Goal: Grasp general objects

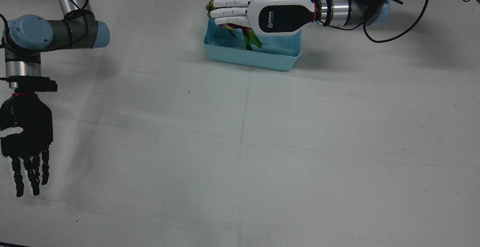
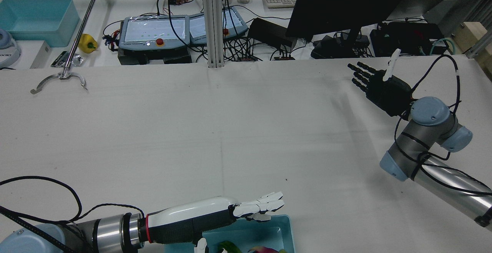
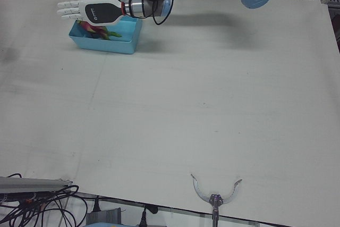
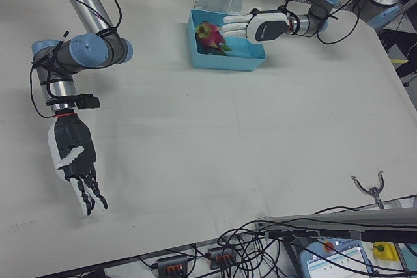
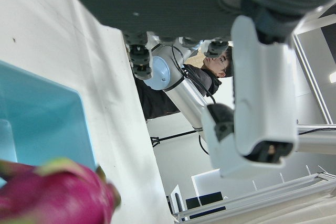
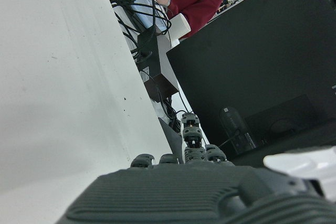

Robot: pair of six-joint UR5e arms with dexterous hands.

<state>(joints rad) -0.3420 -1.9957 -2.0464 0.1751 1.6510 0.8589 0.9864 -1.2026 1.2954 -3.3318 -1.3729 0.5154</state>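
Pink dragon fruit [image 4: 210, 34] in blue bin [image 1: 240, 55]: likely firm, scaly, fairly heavy; grip mid-body. Left hand [image 1: 258, 13] hovers flat, released; right hand [image 1: 25, 134] at 9 o'clock, splayed, empty.

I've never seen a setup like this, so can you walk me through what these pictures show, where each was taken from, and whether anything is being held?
Two robot arms stand at a white table, each ending in a mechanical hand. One picture looks almost straight down, one looks from behind the robot, two from the front corners, and two from cameras on the hands. The white left hand hovers flat, fingers straight, over a blue bin containing a pink dragon fruit. The black right hand hangs open far from the bin. Neither hand holds anything.
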